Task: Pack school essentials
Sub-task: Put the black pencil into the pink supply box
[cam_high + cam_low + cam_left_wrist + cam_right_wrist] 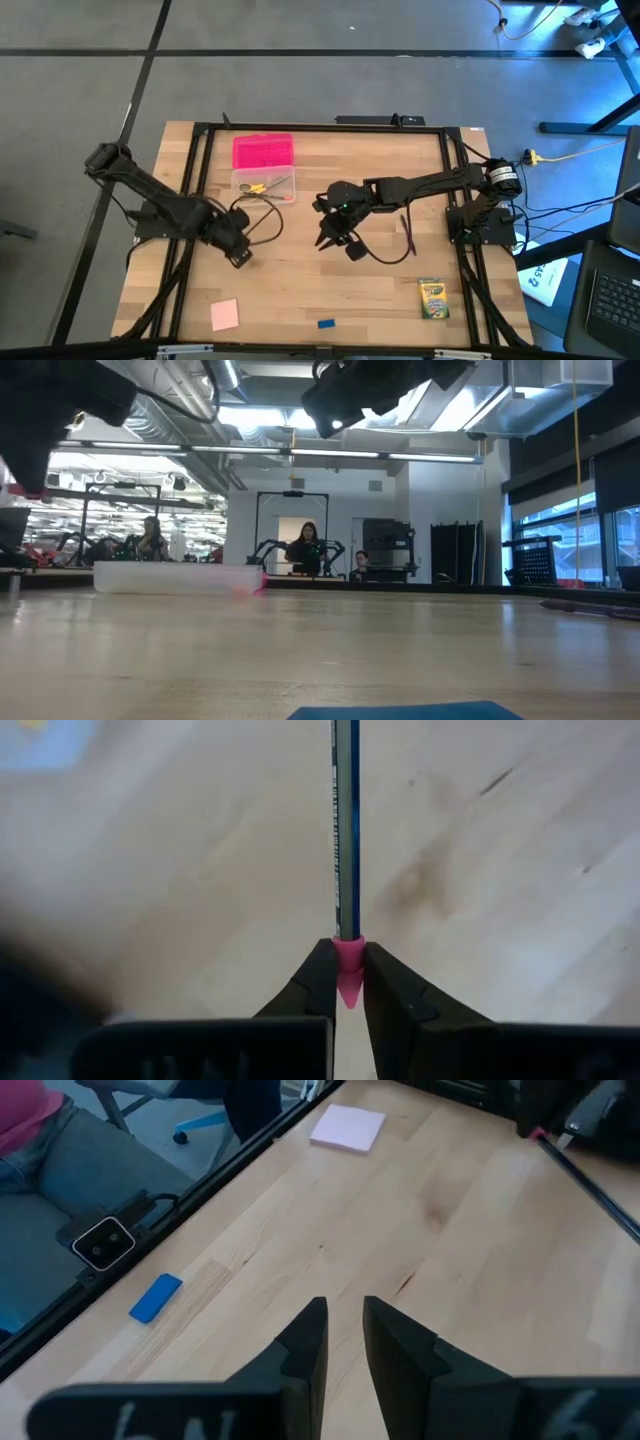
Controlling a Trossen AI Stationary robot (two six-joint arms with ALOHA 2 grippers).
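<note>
While the left gripper (347, 982) hangs over the table at about eight o'clock from the centre, its fingers are clenched on the pink eraser tip of a pencil (346, 830), which sticks straight out ahead of it. That hold is my first worry: only the very end is pinched, so the long shaft could swing or slide out when the arm turns toward the box, and it might catch on the box wall instead of dropping inside. The right gripper (345, 1330) hovers near the table's centre with nothing between its fingers, which stand a narrow gap apart; both arms working close to the box could crowd each other. At eleven o'clock from the centre sits the clear plastic box (264, 185), with its pink lid (263, 151) lying just beyond it, at its twelve o'clock side. Inside the box I can make out the yellow-handled scissors (256, 187) and perhaps another thin item beside them, too small to name. Everything else lies loose on the wood: the dark red pen (410, 236) at three o'clock, the crayon box (433, 298) toward five o'clock, the blue eraser (326, 323) at six o'clock by the near edge, and the pink notepad (224, 314) at seven o'clock. The flat notepad and tiny eraser look hardest to pick up; fingers could skid over them.
</note>
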